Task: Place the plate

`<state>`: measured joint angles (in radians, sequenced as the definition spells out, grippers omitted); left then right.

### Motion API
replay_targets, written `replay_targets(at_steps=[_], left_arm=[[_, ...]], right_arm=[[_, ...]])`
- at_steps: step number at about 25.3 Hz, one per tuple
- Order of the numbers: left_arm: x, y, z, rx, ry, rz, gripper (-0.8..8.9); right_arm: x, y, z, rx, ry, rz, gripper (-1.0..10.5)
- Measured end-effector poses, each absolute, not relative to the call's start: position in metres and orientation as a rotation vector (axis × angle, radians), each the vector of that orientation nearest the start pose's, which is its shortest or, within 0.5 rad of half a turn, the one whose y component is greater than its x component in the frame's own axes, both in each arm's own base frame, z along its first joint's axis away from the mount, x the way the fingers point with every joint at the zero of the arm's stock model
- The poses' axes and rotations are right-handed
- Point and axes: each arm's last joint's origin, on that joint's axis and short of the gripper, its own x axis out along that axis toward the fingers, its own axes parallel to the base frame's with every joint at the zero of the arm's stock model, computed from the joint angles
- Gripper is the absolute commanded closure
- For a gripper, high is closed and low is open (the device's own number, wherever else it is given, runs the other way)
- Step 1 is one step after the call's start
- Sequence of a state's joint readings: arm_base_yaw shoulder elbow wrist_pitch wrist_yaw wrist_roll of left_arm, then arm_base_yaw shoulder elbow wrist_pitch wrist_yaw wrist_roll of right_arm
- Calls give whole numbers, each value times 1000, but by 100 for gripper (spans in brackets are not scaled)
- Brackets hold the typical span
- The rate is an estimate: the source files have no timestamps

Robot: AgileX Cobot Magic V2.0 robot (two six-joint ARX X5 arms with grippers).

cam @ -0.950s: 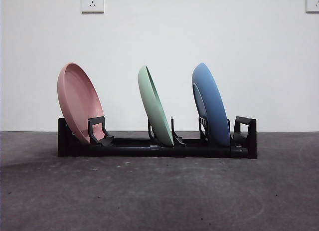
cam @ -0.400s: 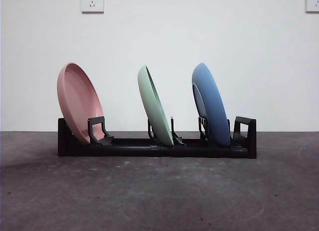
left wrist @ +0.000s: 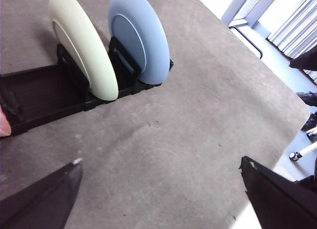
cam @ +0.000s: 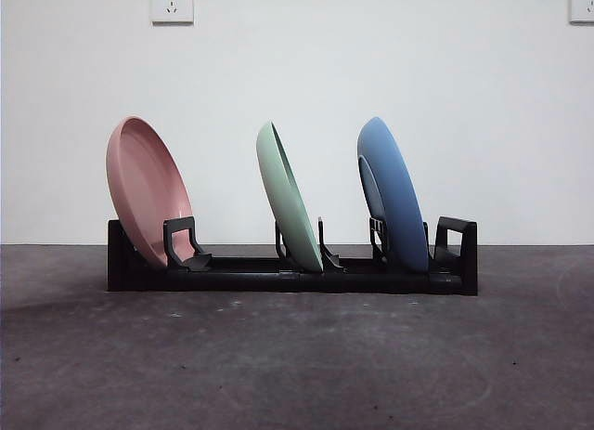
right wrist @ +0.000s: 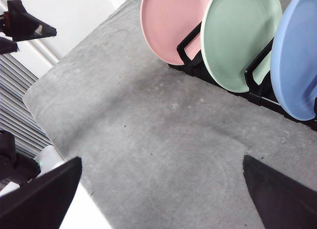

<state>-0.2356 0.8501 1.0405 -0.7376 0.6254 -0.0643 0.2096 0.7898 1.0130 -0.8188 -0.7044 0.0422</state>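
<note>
Pink plate (cam: 144,190), green plate (cam: 289,197) and blue plate (cam: 393,194) all stand in the rack (cam: 292,272); placing has not begun. Left pincer (left wrist: 158,194) and right pincer (right wrist: 161,189) hover released, well clear; next, move the right pincer in to grasp the blue plate

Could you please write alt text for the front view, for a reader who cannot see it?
Three plates stand tilted in a black rack on a dark table: a pink plate on the left, a green plate in the middle, a blue plate on the right. A white wall is behind.
</note>
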Motion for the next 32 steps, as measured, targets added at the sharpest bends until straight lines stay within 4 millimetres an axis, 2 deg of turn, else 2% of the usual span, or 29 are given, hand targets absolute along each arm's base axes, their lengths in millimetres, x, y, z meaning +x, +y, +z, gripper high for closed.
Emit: replay_targets(at_steps=[7, 15, 18, 23, 27, 32], left_arm=[[144, -54, 359, -167, 589, -835, 306], [144, -55, 359, -167, 590, -836, 314], [144, -55, 359, -167, 590, -836, 314], [144, -55, 359, -167, 590, -836, 314], [143, -54, 359, -167, 593, -836, 314], [142, -54, 357, -173, 622, -832, 314]], right_arm=[[139, 49, 352, 244, 643, 856, 423], [178, 60, 336, 299, 760, 839, 423], [198, 68, 335, 300, 789, 848, 423], [259, 94, 336, 260, 794, 814, 423], [308, 109, 329, 239, 781, 771, 425], [341, 118, 311, 225, 734, 753, 458]])
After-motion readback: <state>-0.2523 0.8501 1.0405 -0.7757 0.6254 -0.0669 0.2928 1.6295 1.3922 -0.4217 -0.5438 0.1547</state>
